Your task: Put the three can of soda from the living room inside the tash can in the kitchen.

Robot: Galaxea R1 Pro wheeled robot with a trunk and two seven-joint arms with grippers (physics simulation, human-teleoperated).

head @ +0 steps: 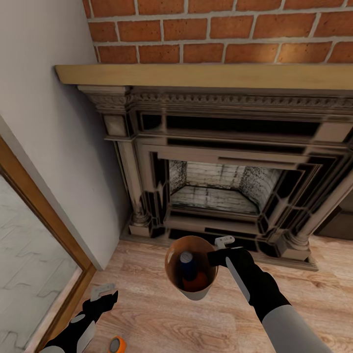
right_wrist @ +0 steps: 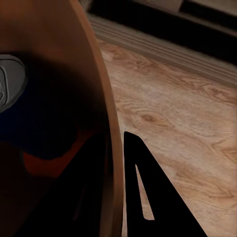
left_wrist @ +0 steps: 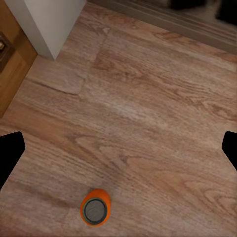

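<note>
The last orange can [left_wrist: 95, 210] stands upright on the wood floor [head: 147, 314] just below the left gripper [head: 104, 294], fingers spread wide and empty, while the right gripper [head: 221, 250] clamps the bin's [head: 196, 293] rim.

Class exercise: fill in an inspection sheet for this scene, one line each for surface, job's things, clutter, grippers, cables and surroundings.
Surface: wood floor.
Job's things: bin held off the floor, dark blue can and an orange can inside; second orange can upright on the floor.
Clutter: nothing seen.
Grippers: right gripper clamped on the bin's rim; left gripper open above the floor can.
Cables: nothing seen.
Surroundings: ornate fireplace, brick wall, wood-framed glass panel.
</note>
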